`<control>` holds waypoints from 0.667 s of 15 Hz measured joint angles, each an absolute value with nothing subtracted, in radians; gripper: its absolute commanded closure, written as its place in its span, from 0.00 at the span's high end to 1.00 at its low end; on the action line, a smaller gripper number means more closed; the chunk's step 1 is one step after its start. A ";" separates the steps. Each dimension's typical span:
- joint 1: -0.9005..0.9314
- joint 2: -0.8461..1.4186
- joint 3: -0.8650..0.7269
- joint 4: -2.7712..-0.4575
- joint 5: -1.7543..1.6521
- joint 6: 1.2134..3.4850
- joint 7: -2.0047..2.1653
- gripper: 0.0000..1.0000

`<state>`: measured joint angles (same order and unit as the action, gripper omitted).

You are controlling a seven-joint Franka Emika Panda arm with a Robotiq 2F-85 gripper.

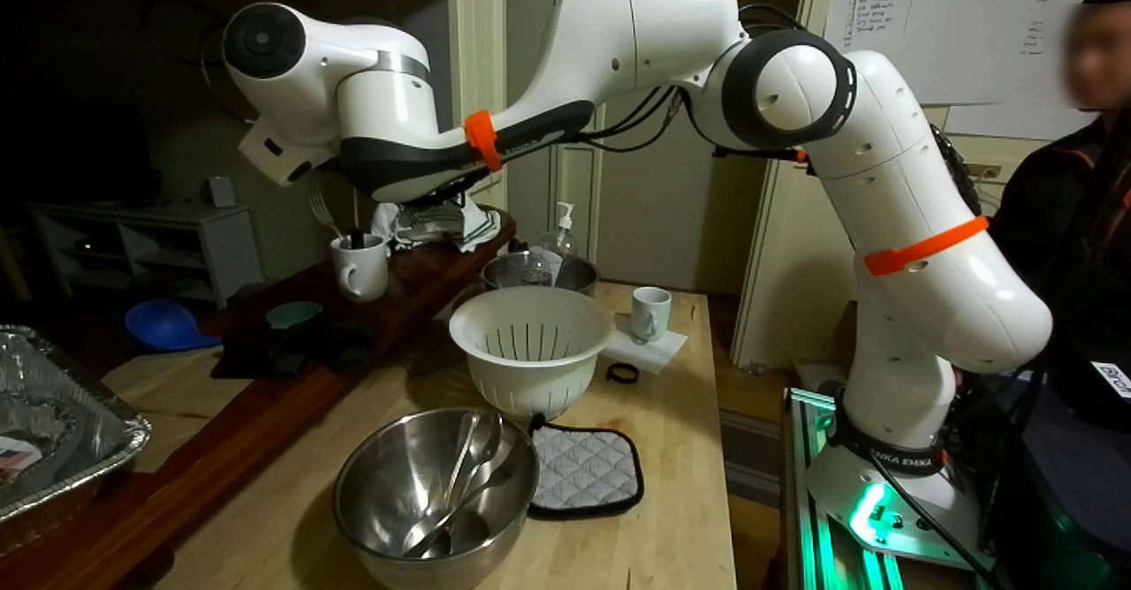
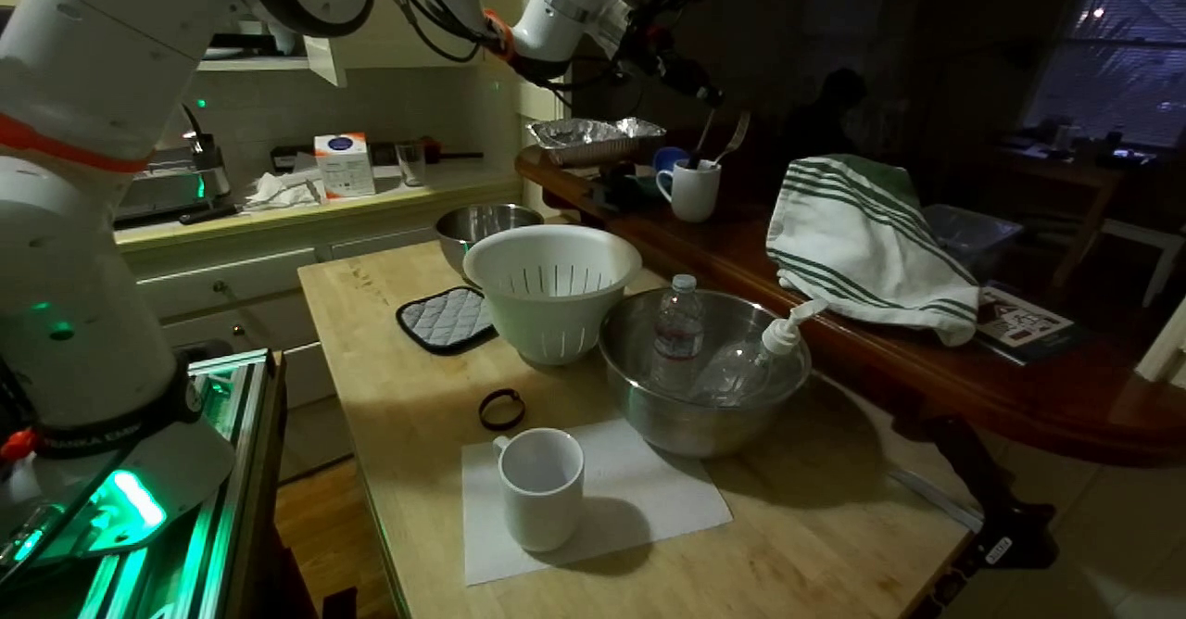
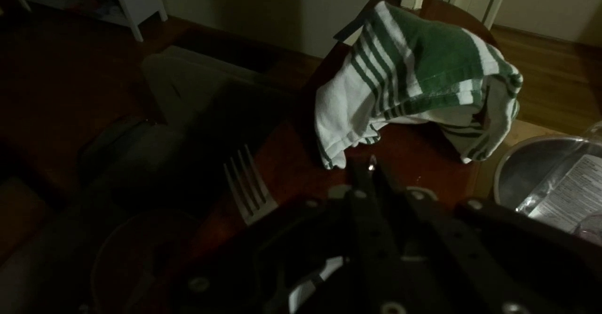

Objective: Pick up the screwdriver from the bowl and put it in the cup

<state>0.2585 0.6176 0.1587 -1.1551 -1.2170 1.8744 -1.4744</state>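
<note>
Fork (image 1: 324, 212) leaning in white cup (image 1: 368, 269); in there beside it, seemingly the screwdriver (image 1: 357, 234), dark end down, apparently clamped near the top in the claw (image 3: 372, 168), likely steadied for release; further right in an exterior view, steel bowl (image 1: 378, 477) with spoons (image 1: 488, 440).

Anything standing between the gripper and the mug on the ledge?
Yes: a thin rod runs from the mouth of the mug up toward the gripper; whether it's gripped, I can't tell. A fork leans out beside it.

A gap parts mug (image 2: 695, 198) from towel (image 2: 862, 239) (the mug's fork (image 3: 260, 208) crowds the gripper (image 3: 373, 168)).
</note>
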 measured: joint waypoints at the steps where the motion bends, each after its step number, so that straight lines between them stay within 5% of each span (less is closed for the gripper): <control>1: 0.260 0.623 0.156 -1.149 -1.212 1.874 -1.480 0.02; 8: 0.263 0.653 0.144 -1.123 -1.184 1.874 -1.503 0.02; 9: 0.263 0.656 0.143 -1.123 -1.179 1.874 -1.506 0.09; 10: 0.263 0.658 0.142 -1.122 -1.176 1.874 -1.510 0.34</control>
